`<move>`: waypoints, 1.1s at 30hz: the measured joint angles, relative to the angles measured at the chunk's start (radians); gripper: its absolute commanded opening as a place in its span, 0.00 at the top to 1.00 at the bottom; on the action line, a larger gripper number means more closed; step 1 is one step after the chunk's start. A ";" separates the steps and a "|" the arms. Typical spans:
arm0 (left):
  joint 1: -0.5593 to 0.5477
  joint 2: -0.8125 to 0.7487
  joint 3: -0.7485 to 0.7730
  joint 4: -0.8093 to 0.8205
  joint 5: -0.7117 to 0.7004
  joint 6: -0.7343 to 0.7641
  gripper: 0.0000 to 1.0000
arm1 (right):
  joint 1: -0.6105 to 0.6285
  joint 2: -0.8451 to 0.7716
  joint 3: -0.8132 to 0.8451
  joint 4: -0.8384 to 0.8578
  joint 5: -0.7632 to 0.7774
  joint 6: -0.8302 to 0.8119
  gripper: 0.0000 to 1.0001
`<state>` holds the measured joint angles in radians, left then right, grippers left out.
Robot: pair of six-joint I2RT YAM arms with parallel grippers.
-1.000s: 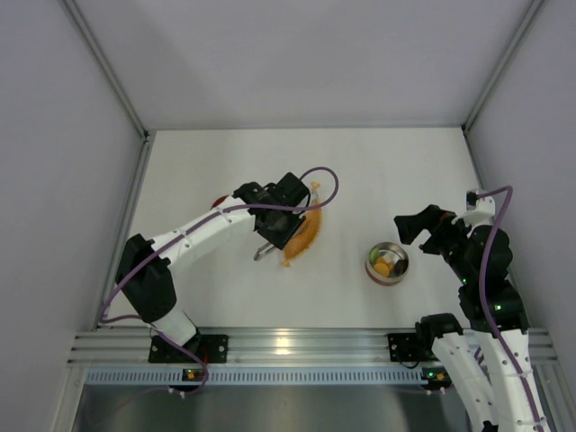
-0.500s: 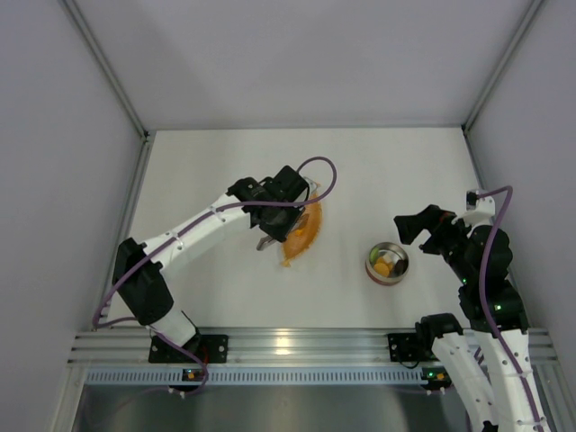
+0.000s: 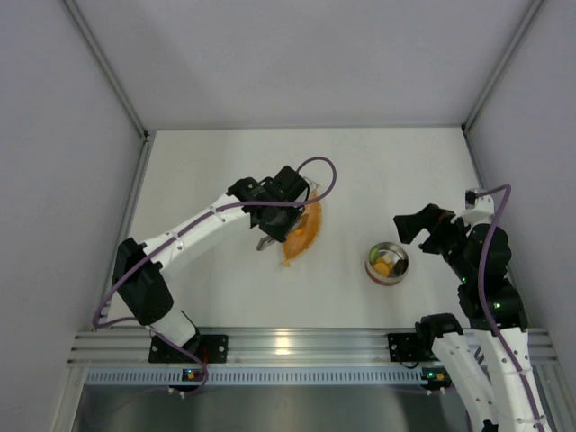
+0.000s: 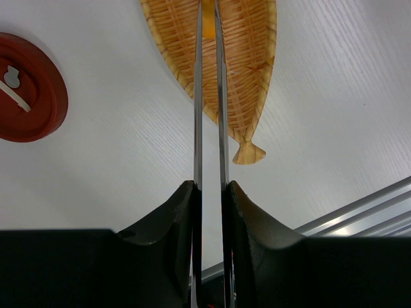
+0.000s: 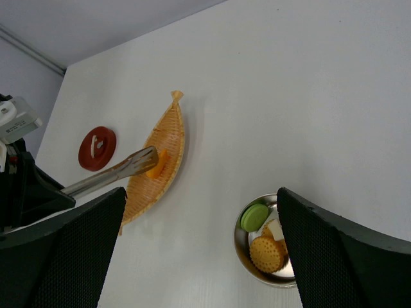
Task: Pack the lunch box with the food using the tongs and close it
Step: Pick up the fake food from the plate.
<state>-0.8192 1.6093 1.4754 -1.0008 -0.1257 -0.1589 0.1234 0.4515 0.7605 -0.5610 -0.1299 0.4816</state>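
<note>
My left gripper (image 4: 210,192) holds the tongs (image 4: 198,96), whose two arms run nearly parallel out over the orange tray (image 4: 247,58). In the right wrist view the tongs' tips (image 5: 138,159) sit against an orange food piece (image 5: 157,164) lying on that tray (image 5: 168,138). The steel lunch box (image 5: 239,240) stands to the right, holding a green piece (image 5: 255,216), a round biscuit (image 5: 266,254) and a white bit. My right gripper (image 5: 200,196) hovers open just above and right of the lunch box (image 3: 387,263). The red lid (image 4: 29,90) lies flat left of the tray.
White walls enclose the table on the left, back and right. An aluminium rail (image 3: 288,346) runs along the near edge by the arm bases. The left arm (image 3: 193,229) stretches diagonally across the table's left half.
The left gripper shifted slightly up and right over the tray and squeezed the tongs narrower, then began to open again. The right arm has not moved.
</note>
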 measured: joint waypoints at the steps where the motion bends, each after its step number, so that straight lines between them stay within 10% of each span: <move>1: 0.000 0.000 0.000 0.000 -0.002 0.000 0.69 | 0.000 0.001 0.000 0.000 0.000 0.000 0.01; 33: 0.000 0.001 -0.046 0.002 -0.021 -0.009 0.63 | 0.000 0.002 0.000 0.000 0.000 0.000 0.00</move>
<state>-0.8192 1.6104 1.4292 -0.9993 -0.1467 -0.1680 0.1230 0.4530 0.7605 -0.5613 -0.1303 0.4816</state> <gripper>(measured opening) 0.397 0.993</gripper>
